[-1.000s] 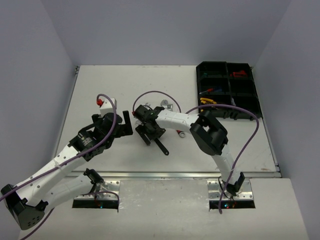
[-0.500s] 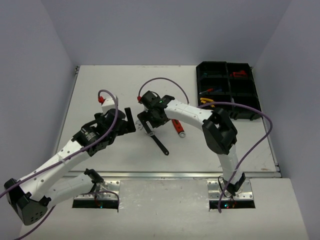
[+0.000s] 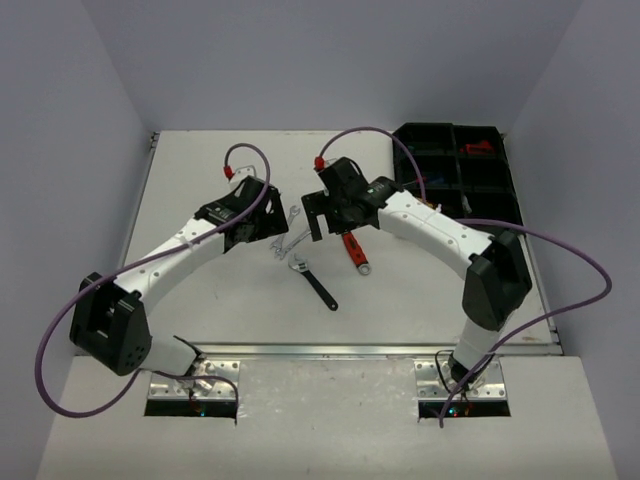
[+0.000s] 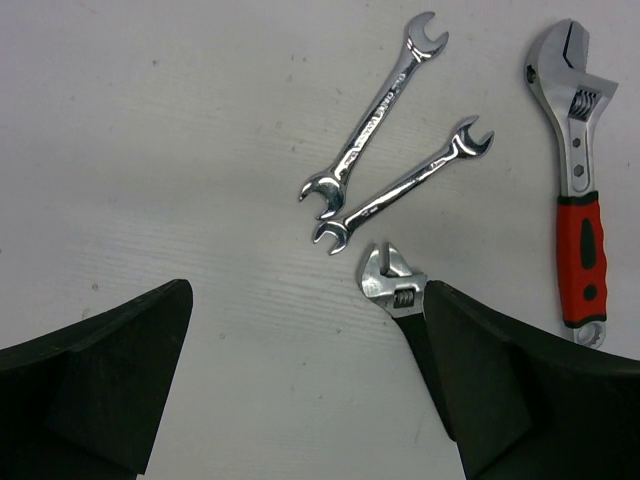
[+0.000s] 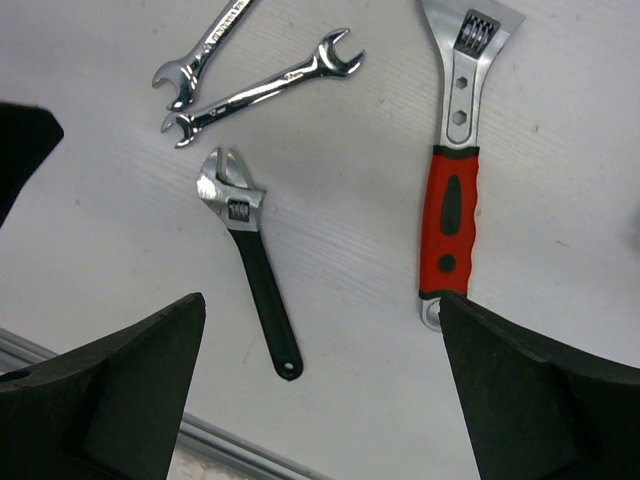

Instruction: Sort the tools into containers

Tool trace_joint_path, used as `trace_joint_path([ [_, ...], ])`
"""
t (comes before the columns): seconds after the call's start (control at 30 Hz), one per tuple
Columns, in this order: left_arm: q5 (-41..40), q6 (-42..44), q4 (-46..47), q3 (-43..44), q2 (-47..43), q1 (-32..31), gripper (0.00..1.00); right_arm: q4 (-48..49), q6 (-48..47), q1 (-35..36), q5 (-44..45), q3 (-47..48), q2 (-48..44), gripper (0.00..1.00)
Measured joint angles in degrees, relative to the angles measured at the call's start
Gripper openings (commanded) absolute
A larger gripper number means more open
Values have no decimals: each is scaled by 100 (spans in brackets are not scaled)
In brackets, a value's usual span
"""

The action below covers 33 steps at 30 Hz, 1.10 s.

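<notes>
Several tools lie mid-table. Two silver wrenches (image 3: 287,232) lie close together in a V, also in the left wrist view (image 4: 375,115) and the right wrist view (image 5: 265,90). A black-handled adjustable wrench (image 3: 312,280) (image 5: 250,270) lies just nearer; its head shows in the left wrist view (image 4: 392,283). A red-handled adjustable wrench (image 3: 353,250) (image 4: 578,200) (image 5: 452,190) lies to their right. My left gripper (image 3: 250,218) (image 4: 305,300) hangs open and empty left of the wrenches. My right gripper (image 3: 322,215) (image 5: 320,310) hangs open and empty above them. The black six-compartment tray (image 3: 450,127) stands far right.
Red tools (image 3: 478,148) lie in a far compartment of the tray; my right arm and its purple cable cover the near compartments. A metal rail (image 3: 350,350) runs along the near table edge. Grey walls close in the left and right sides.
Both grippers have moved away from the near side toward the table's middle and far part. My right gripper has drawn back from the black-handled wrench. The wrenches now lie uncovered.
</notes>
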Motion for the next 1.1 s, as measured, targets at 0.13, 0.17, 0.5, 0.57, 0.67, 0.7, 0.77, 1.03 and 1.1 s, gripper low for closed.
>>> trace_joint_path([
  [0.13, 29, 41, 49, 80, 80, 35, 100, -5, 0, 6, 1, -380, -333, 99],
  [0.17, 26, 38, 55, 69, 50, 36, 100, 56, 37, 8, -7, -470, -384, 99],
  [0.5, -328, 102, -345, -268, -1903, 36, 100, 27, 1293, 19, 254, 451, 908, 99],
  [0.57, -352, 200, -545, -265, -2295, 36, 100, -39, 1661, 32, 434, 1187, 1618, 99],
  [0.67, -334, 398, -754, -265, -2812, 36, 100, -79, 2171, 67, 691, 1663, 2300, 99],
  [0.7, -327, 468, -794, -270, -2962, 36, 100, -100, 2304, 97, 785, 1681, 2423, 99],
  [0.77, -325, 559, -842, -297, -3203, 36, 100, -130, 2498, 169, 930, 1685, 2593, 99],
  [1.03, -268, 758, -803, -992, -3737, 36, 100, -314, 3048, 506, 1589, 2597, 3449, 94],
  [1.1, -202, 771, -658, -1168, -3823, 36, 100, -346, 3167, 524, 1699, 2625, 3535, 90],
])
